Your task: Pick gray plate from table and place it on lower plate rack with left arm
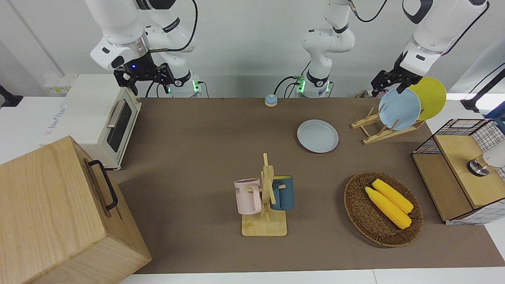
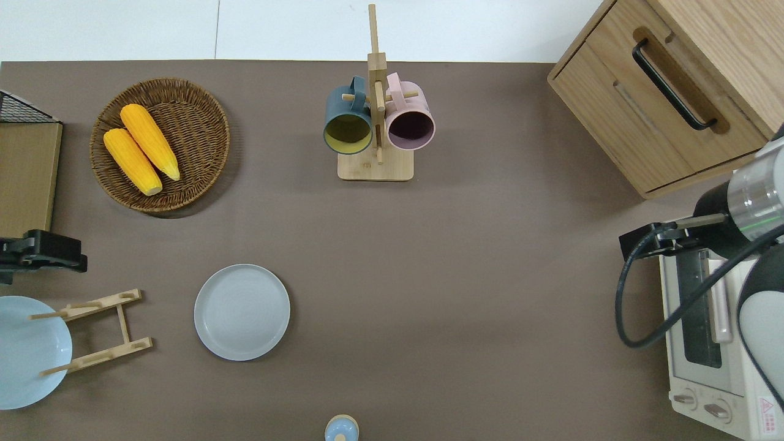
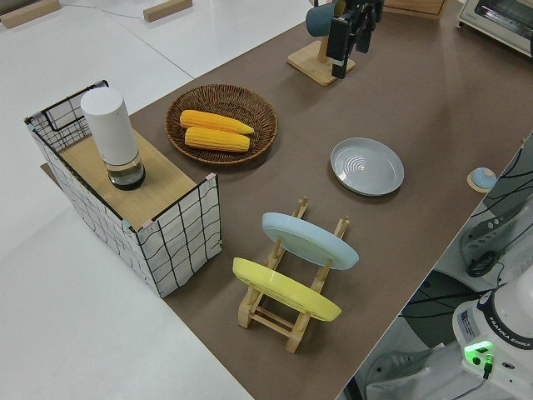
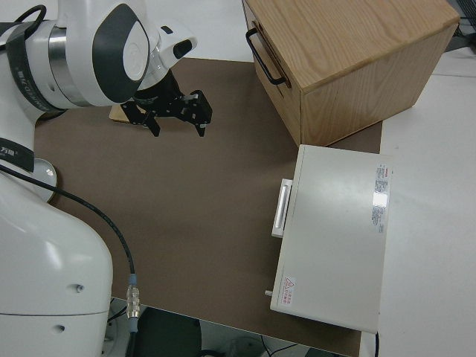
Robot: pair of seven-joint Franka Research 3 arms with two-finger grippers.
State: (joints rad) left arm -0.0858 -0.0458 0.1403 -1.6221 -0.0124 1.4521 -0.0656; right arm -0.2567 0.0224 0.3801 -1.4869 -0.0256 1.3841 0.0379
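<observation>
Covering most of each view, the table (image 2: 490, 257) carries all the things. At the right arm's end stand a wooden cabinet (image 1: 59, 213) and a white toaster oven (image 1: 98, 118); the right arm is parked, and its gripper (image 4: 177, 117) has its fingers spread with nothing between them. At the left arm's end stands a wire-sided box (image 3: 141, 208). A wicker basket (image 2: 202, 122) holds two corn cobs (image 2: 142, 149). The lower plate rack (image 2: 116, 302) stands beside the gray plate (image 2: 242, 312), toward the left arm's end, and it holds a light blue plate (image 3: 310, 240) and a yellow plate (image 3: 283, 289). The gray plate lies flat on the table, apart from the rack. The left gripper (image 2: 46, 252) hangs in the air over the table between the rack and the wire-sided box; its fingers are wide open, and it holds nothing. Farther from the robots, a mug stand (image 2: 376, 122) carries two mugs.
</observation>
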